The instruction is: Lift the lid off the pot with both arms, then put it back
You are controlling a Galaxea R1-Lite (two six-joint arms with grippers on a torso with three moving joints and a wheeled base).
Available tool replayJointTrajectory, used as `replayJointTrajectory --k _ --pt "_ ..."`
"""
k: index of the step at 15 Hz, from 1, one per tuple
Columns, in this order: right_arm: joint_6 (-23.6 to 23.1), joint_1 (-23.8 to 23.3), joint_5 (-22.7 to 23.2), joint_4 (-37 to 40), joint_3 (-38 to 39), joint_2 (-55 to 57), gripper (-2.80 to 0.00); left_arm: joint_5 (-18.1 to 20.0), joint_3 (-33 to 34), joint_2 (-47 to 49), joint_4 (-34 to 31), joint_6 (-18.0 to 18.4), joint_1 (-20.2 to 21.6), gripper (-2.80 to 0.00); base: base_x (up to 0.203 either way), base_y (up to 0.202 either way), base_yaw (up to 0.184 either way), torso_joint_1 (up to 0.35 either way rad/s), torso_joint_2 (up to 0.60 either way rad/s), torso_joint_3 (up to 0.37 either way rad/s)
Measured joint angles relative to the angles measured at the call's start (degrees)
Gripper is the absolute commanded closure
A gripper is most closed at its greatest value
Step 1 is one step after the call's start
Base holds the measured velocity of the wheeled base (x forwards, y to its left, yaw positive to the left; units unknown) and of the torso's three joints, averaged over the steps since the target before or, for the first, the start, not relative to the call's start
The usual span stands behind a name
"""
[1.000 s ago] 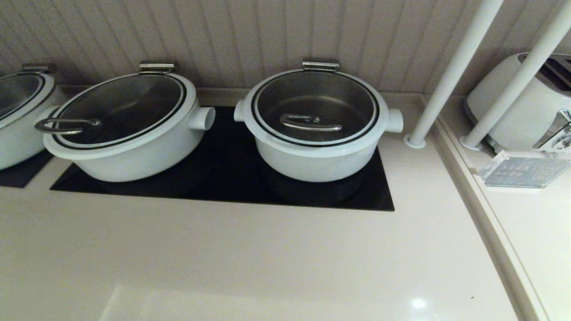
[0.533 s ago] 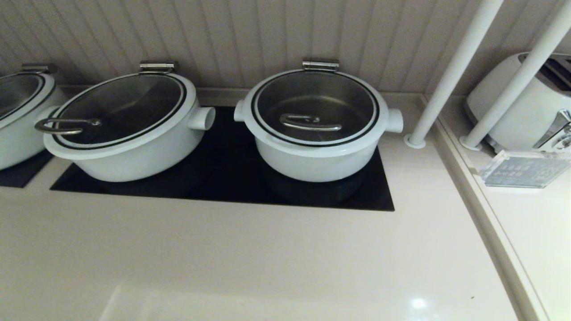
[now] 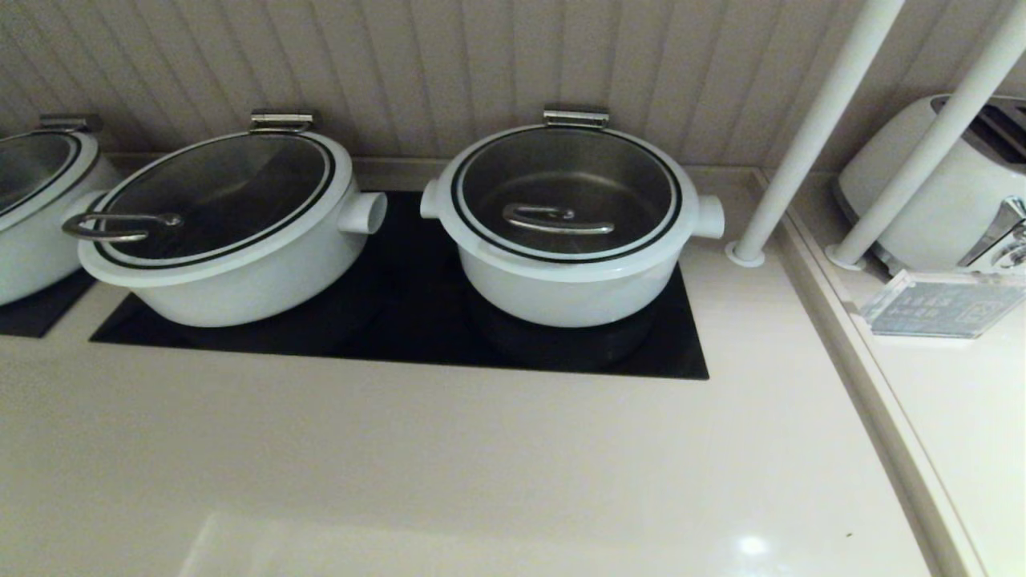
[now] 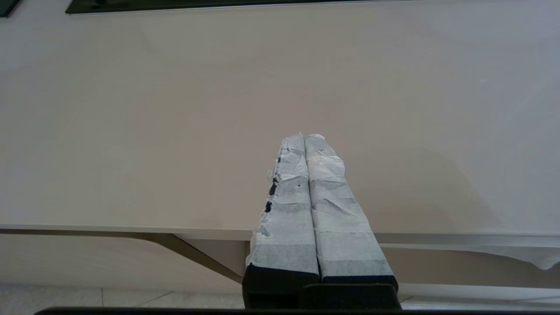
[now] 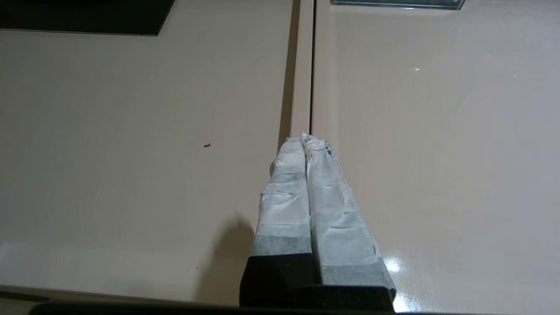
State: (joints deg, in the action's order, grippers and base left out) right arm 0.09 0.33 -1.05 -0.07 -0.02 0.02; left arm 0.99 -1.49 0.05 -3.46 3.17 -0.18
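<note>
The deep white pot (image 3: 565,288) with two stub handles stands on the black hob (image 3: 417,344). Its round glass lid (image 3: 565,172) sits closed on it, with the steel loop handle (image 3: 557,219) toward its front. Neither arm shows in the head view. My left gripper (image 4: 304,136) is shut and empty over the beige counter near its front edge. My right gripper (image 5: 305,138) is shut and empty above the counter, by the seam to the side counter.
A wider, shallower white pot (image 3: 224,232) with a rim-handled lid stands left of the task pot, another pot (image 3: 32,208) further left. Two white poles (image 3: 809,136) rise at the right. A white toaster (image 3: 938,184) and a clear sign holder (image 3: 938,304) sit on the side counter.
</note>
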Motion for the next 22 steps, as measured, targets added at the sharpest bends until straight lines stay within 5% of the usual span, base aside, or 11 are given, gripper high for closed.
replayJointTrajectory --k 22 --pt "-0.4 0.0 0.1 0.0 0.0 0.0 0.0 -1.1 0.1 0.0 0.1 -1.7 0.0 0.0 0.0 0.0 0.0 0.0 0.0 0.0"
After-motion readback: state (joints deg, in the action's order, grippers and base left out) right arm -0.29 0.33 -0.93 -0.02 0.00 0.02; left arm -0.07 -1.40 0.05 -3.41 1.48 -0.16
